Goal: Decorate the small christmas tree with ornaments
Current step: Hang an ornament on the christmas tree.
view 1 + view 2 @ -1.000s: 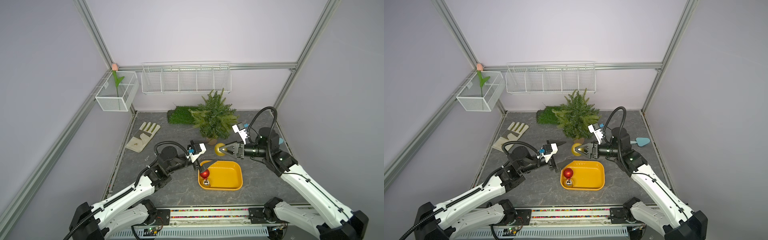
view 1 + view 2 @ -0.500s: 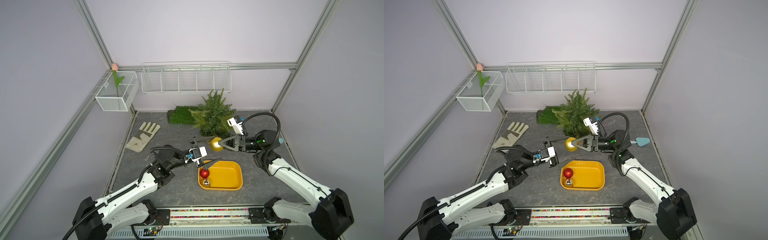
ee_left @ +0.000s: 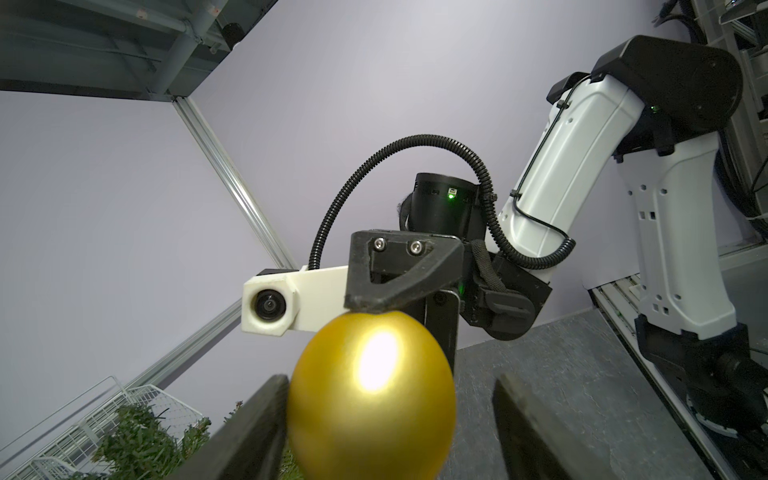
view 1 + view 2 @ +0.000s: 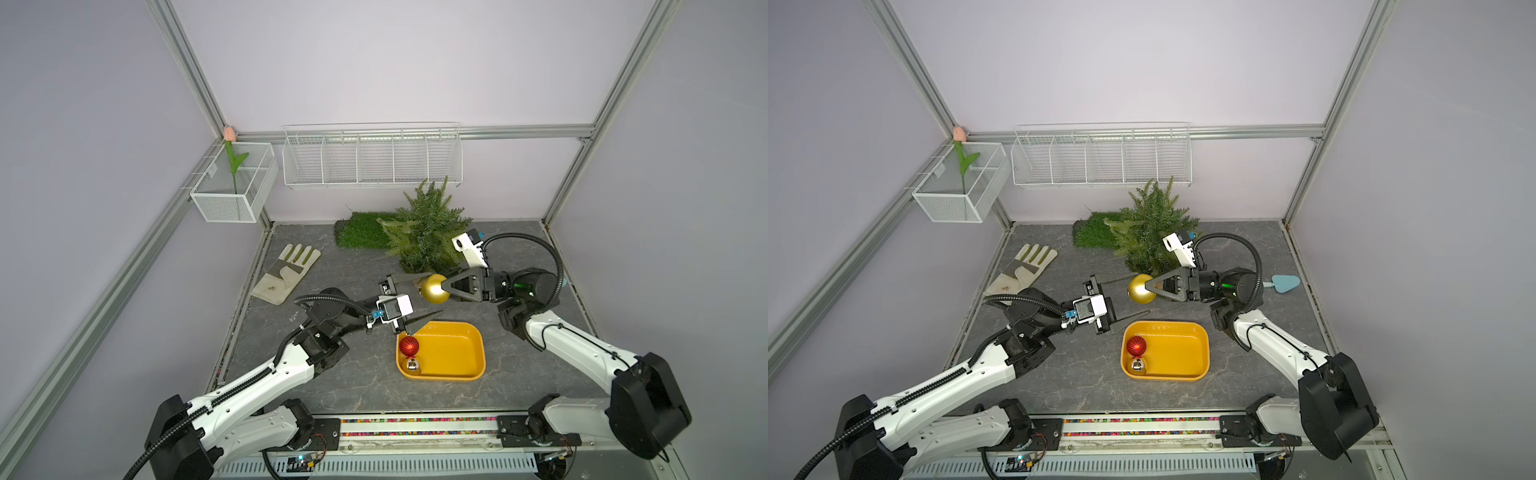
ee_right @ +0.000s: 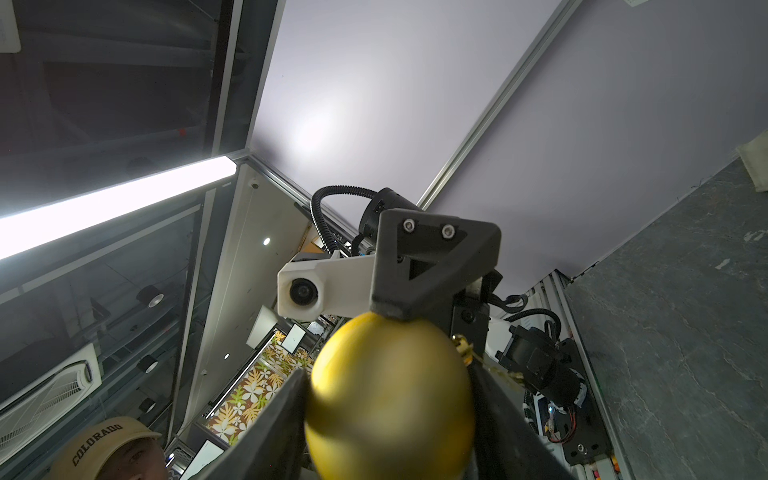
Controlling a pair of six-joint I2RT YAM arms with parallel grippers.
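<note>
I am passing the gold ball [image 4: 432, 289] near the little tree [image 4: 424, 232]: my right end effector [image 4: 444, 287] holds it, my left end effector [image 4: 437, 293] is wide around it and should squeeze gently next.

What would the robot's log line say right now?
right gripper: holds gold ornament; left gripper: open, astride it; red ornament, silver ornament: in yellow tray; tree: bare

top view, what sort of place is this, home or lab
Probably a robotics lab test cell: an aluminium frame with plain walls encloses the grey table, the left arm and right arm are mounted at its front, and props like the small christmas tree and a glove look staged.
</note>
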